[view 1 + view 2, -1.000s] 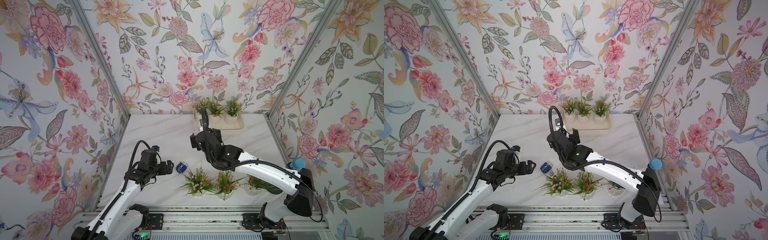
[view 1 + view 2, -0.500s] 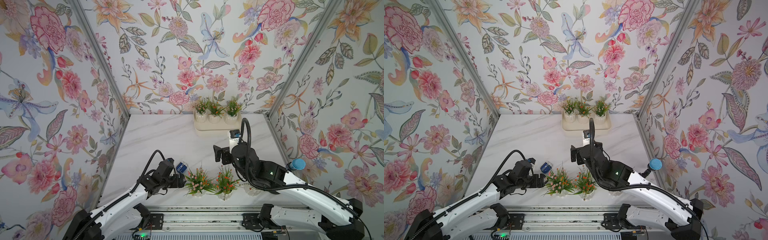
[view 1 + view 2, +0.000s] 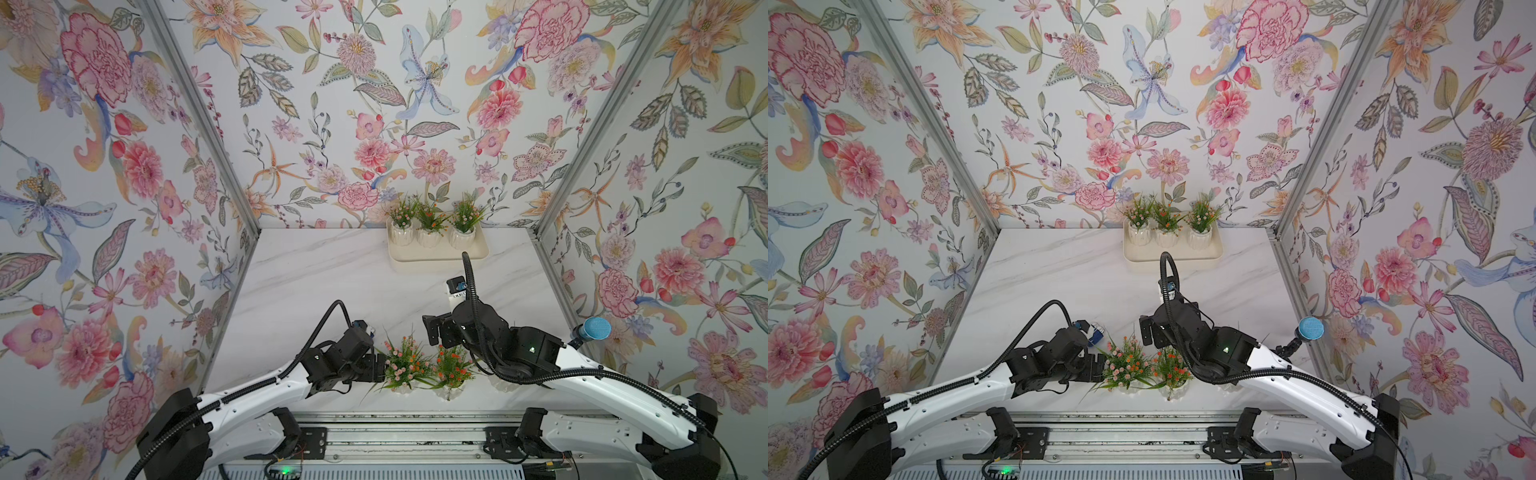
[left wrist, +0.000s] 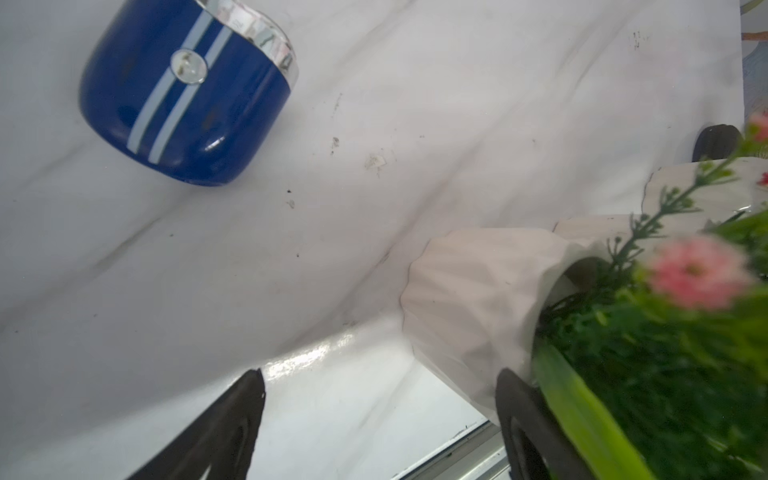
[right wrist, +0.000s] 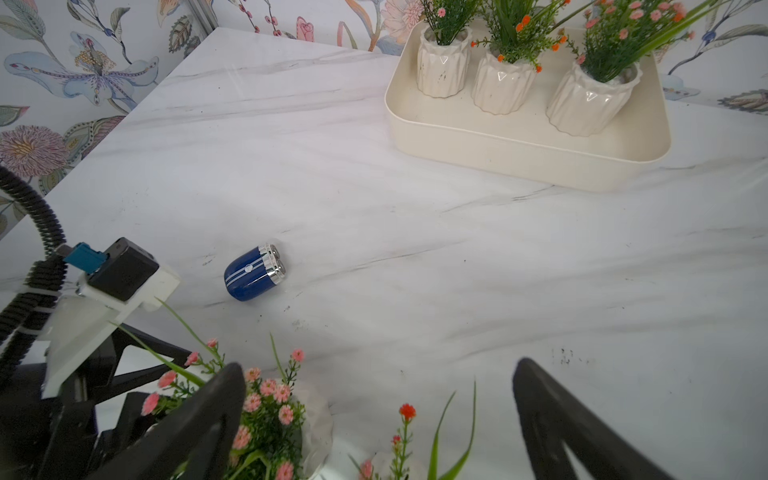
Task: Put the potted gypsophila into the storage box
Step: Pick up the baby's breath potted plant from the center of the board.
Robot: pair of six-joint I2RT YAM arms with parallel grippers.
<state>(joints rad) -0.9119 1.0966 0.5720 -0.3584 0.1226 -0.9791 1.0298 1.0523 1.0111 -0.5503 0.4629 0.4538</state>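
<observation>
In both top views the storage box (image 3: 436,266) sits at the far edge of the table (image 3: 316,282), with three potted gypsophila (image 3: 430,226) along its back row. Three more stand at the near edge, the third mostly hidden under the right arm. Left wrist view: left fingers (image 4: 524,428) open, one just beside the pink-flowered pot (image 4: 473,307), nothing clamped. Right wrist view: right fingers (image 5: 552,419) spread wide, empty, above the orange-red sprig (image 5: 406,412). Judgement: pick-up of the fourth pot is in hand. Next: bracket the ribbed wall, close, lift clear of the neighbours.

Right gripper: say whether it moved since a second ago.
Yes: the right gripper drew back from the storage box toward the near-edge pots.
</observation>
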